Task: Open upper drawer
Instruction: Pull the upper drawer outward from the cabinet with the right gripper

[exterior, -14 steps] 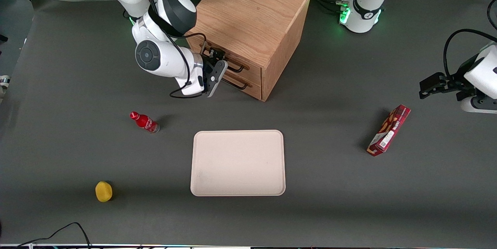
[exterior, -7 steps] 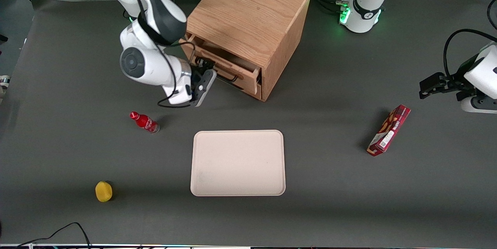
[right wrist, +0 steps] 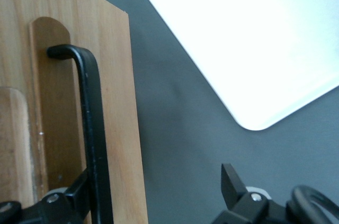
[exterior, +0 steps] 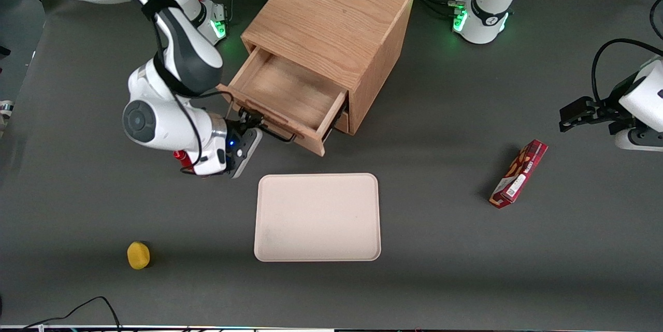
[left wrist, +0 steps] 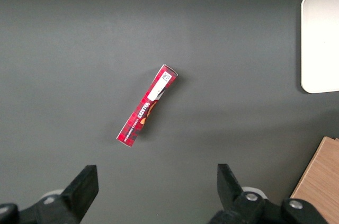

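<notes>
Since half a second ago the upper drawer [exterior: 290,94] has slid much farther out of the wooden cabinet [exterior: 331,16], toward the front camera and the working arm's end of the bench [exterior: 440,270], so its bare wooden floor now shows. The end effector [exterior: 250,124] has drawn back with it. It now sits at the drawer's front panel, at the end of the black bar handle [exterior: 274,132] nearer the working arm's side, and about as high over the bench as before. In the right wrist view the end effector [right wrist: 156,176] has its two fingers spread wide. The handle [right wrist: 92,128] runs between them, right against one finger [right wrist: 79,189] and well apart from the other, so nothing is pinched. The drawer's oak front [right wrist: 116,75] lies directly beneath the bar in that view. Only a sliver of the lower drawer [exterior: 342,120] shows under the open one, and it is closed. By count there are one cabinet with two drawers and one pale tray [exterior: 317,218] [right wrist: 238,33] [left wrist: 320,38], near the drawer front and closer to the front camera. One red bottle [exterior: 178,156] is mostly hidden by the arm's wrist. One small yellow object [exterior: 138,255] lies nearest the front camera. One red box [exterior: 519,173] [left wrist: 147,105] lies toward the parked arm's end.
</notes>
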You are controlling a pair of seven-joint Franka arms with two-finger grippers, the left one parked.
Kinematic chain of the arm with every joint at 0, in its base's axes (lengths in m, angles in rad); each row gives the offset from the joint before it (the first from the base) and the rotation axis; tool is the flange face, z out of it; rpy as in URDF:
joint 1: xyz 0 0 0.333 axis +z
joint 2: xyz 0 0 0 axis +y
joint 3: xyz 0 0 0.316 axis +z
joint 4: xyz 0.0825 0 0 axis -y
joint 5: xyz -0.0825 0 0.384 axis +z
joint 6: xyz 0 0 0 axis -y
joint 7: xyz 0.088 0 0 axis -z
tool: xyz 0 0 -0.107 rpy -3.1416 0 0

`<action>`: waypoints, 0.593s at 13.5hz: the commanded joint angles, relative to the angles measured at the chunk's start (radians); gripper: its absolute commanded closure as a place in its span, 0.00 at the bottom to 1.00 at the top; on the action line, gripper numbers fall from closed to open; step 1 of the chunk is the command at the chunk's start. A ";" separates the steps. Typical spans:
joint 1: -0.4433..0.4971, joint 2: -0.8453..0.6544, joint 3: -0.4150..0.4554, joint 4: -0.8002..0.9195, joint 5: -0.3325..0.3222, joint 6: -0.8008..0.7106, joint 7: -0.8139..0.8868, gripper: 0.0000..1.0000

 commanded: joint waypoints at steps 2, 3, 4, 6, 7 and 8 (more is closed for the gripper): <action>0.007 0.103 -0.064 0.171 -0.030 -0.058 -0.127 0.00; 0.007 0.123 -0.080 0.214 -0.032 -0.082 -0.159 0.00; 0.007 0.153 -0.099 0.272 -0.032 -0.116 -0.188 0.00; 0.010 0.211 -0.121 0.404 -0.032 -0.204 -0.207 0.00; 0.013 0.222 -0.123 0.450 -0.032 -0.253 -0.195 0.00; 0.014 0.209 -0.123 0.473 -0.033 -0.275 -0.171 0.00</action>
